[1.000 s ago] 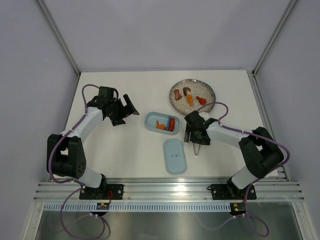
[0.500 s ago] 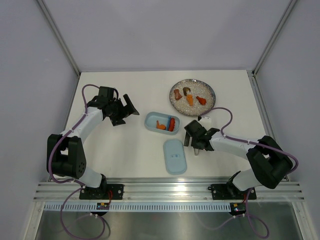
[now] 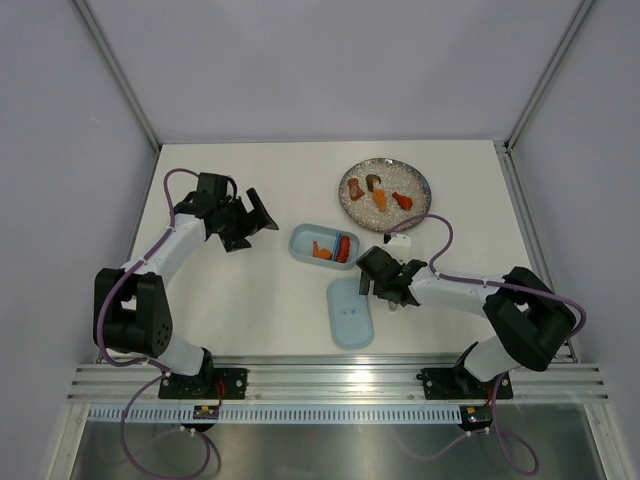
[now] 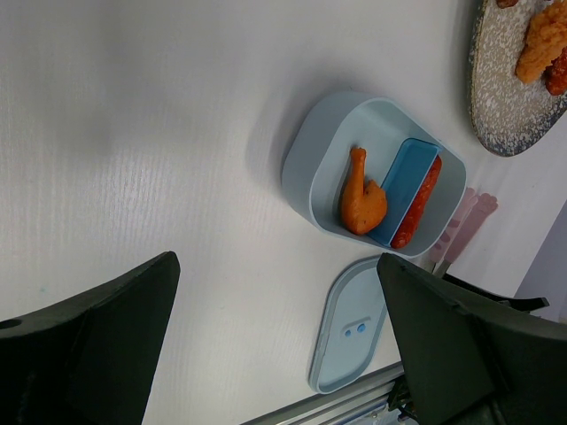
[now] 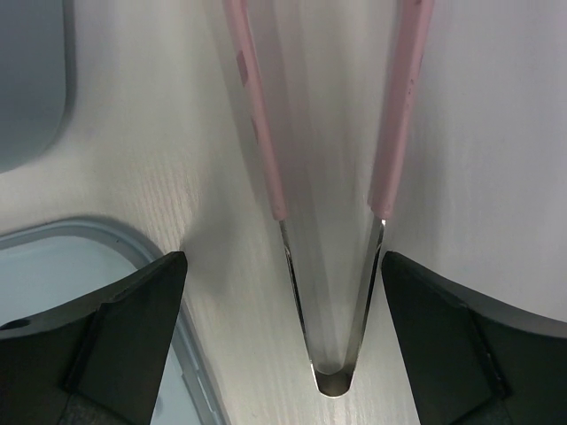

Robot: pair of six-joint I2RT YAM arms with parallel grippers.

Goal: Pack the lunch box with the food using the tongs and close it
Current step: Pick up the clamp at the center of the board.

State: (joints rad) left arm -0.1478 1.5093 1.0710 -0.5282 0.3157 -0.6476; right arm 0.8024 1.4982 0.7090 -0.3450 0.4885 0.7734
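The pale-blue lunch box (image 3: 302,243) stands open mid-table, holding an orange piece of food (image 4: 361,197) and a red sausage (image 4: 418,202) beside a blue divider. Its lid (image 3: 350,312) lies flat in front of it. More food (image 3: 380,198) sits on the speckled plate (image 3: 412,180). The tongs (image 5: 259,124), pink arms on a metal hinge end, lie on the table right of the lid. My right gripper (image 3: 388,283) hangs over them, open, with a jaw on each side and touching neither arm. My left gripper (image 3: 265,212) is open and empty, left of the box.
The plate stands at the back right, close behind my right wrist. The lid's edge (image 5: 133,243) runs beneath the right gripper's left jaw. The aluminium rail (image 3: 330,380) runs along the near table edge.
My right gripper has opened fully and shifted left and nearer, toward the lid, with the tongs lying on the table beneath it. The left arm has not moved.
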